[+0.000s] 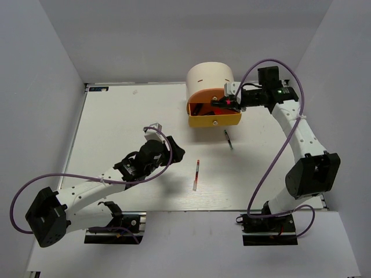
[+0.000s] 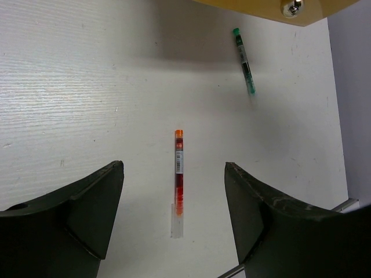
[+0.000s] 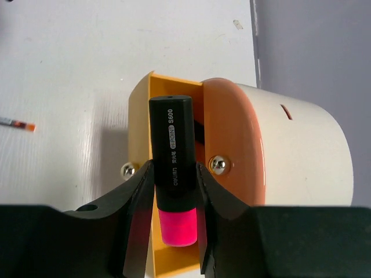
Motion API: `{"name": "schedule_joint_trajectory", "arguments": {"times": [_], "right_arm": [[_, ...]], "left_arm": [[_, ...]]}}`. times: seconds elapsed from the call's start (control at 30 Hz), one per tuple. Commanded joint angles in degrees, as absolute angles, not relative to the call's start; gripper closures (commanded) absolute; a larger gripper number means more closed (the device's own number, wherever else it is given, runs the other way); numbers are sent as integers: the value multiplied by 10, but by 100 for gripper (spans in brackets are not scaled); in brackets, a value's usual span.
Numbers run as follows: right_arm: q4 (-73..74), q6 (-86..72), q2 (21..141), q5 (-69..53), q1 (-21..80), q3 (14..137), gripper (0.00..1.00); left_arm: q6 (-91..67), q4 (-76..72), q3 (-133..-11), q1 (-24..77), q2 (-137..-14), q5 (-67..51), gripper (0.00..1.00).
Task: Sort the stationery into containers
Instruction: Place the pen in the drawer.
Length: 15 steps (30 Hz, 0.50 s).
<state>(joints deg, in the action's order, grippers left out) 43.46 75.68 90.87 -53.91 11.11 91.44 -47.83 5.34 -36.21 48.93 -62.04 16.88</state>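
The containers are drawers of a cream cylindrical unit (image 1: 208, 72) at the back of the table. Its yellow drawer (image 1: 214, 120) is pulled out, with dark and red items inside. My right gripper (image 1: 229, 102) hangs over that drawer (image 3: 139, 104), shut on a black highlighter (image 3: 171, 145) with a pink end. The orange drawer face (image 3: 229, 127) beside it is shut. A thin red pen (image 1: 196, 174) lies mid-table. My left gripper (image 1: 174, 152) hovers open near it, and the pen (image 2: 178, 168) shows between its fingers. A thin green-ended pen (image 2: 244, 61) lies near the drawer front.
Grey walls close in the white table (image 1: 116, 127) on the left, back and right. The green-ended pen (image 1: 228, 139) lies just in front of the open drawer. The right arm's purple cable (image 1: 272, 162) loops over the table's right side.
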Motion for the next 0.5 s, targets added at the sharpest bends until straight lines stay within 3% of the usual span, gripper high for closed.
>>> {"name": "schedule_joint_trajectory", "arguments": {"times": [0.0, 0.23, 0.33, 0.47], "right_arm": [[255, 603, 934, -517, 136, 911, 98], [149, 567, 947, -446, 154, 880, 96], [174, 577, 960, -450, 156, 882, 91], [193, 596, 958, -454, 156, 870, 73]], "left_arm": [[-472, 47, -368, 488, -613, 163, 20], [-472, 47, -368, 488, -607, 169, 20], [-472, 47, -368, 488, -602, 169, 20], [-472, 47, -368, 488, -602, 169, 20]]}}
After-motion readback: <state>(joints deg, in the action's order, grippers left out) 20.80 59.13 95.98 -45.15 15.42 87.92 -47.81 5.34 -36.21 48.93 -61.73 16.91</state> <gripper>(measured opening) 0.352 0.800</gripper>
